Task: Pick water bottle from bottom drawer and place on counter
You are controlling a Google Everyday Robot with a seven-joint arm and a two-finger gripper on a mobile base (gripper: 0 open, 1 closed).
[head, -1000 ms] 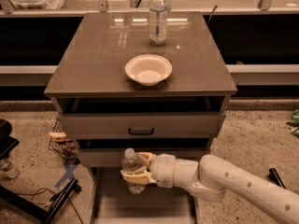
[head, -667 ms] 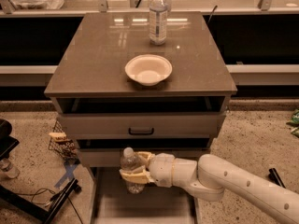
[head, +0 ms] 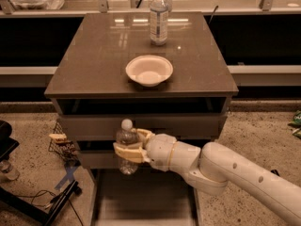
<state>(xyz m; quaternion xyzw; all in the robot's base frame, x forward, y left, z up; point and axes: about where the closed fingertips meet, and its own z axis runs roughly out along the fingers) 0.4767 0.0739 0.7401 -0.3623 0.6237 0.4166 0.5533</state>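
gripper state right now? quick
The gripper: closed on the water bottle, holding it upright over the open bottom drawer.

We count three bottles: the water bottle [head: 126, 136] clasped in our one end effector [head: 126, 150], a taller bottle [head: 158, 15] beyond it on the desk [head: 94, 55], another on the floor at far left; one bowl [head: 149, 69]; three drawers [head: 141, 126] just behind it.

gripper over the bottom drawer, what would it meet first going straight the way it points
The gripper, shut on the small clear ribbed plastic water bottle, points image-left; past it, probably the dark wire basket further left, though depth is unclear.
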